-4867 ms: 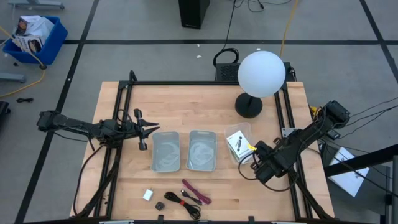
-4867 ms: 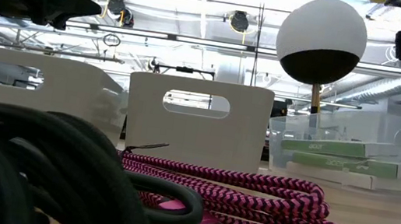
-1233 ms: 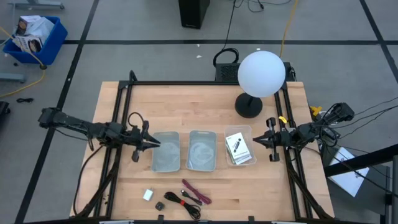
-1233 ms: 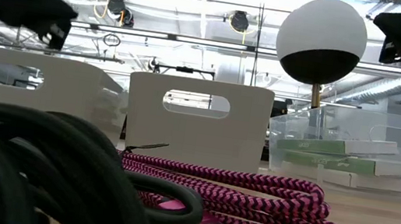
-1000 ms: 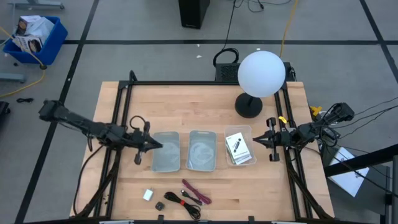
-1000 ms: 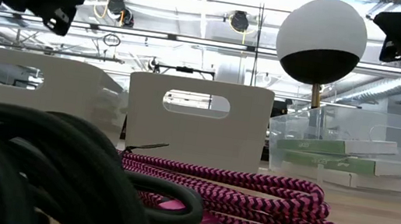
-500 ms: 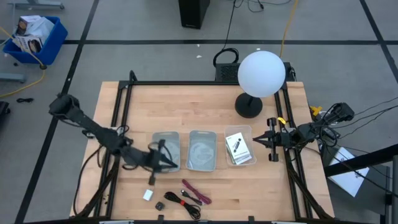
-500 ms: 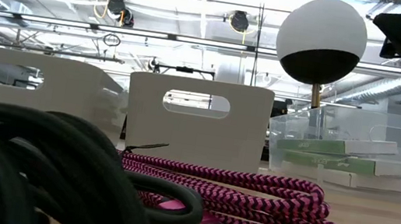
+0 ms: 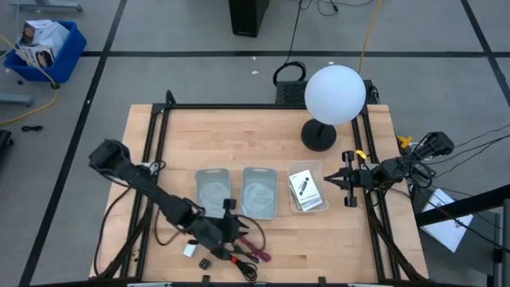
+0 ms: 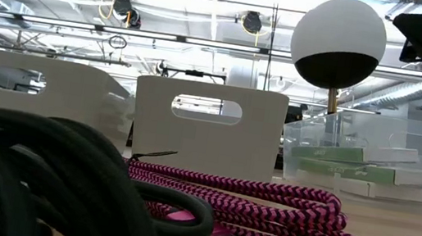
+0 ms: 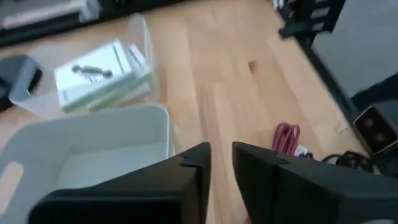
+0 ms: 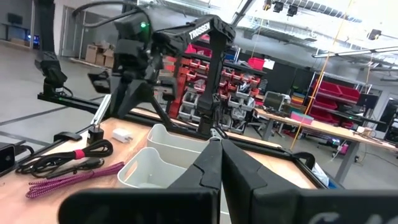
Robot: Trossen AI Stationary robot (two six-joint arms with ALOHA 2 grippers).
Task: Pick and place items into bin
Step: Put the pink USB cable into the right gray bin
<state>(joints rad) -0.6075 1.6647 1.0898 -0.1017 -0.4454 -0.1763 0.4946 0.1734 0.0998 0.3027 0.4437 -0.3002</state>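
Observation:
Near the table's near edge lie a dark-red strap (image 9: pixel 253 247), a black cable (image 9: pixel 231 255), a white block (image 9: pixel 189 249) and a tiny black piece (image 9: pixel 205 262). The strap (image 11: pixel 286 135) also shows in the left wrist view. White cards (image 9: pixel 304 188) lie stacked in a clear bin (image 9: pixel 317 169). My left gripper (image 9: pixel 237 226) hovers just beyond the strap and cable, its fingers (image 11: pixel 221 152) a little open and touching nothing. My right gripper (image 9: pixel 335 181) waits shut, right of the clear bin.
Two grey bins (image 9: pixel 212 194) (image 9: pixel 259 191) stand side by side at the table's middle, left of the clear bin. A white globe lamp (image 9: pixel 335 94) stands at the far right. Black frame rails (image 9: pixel 151 159) run along both table sides.
My left arm has swung from above the left grey bin toward the table's near edge and to the right, reaching out until its gripper stands over the strap and cable. The items have not moved.

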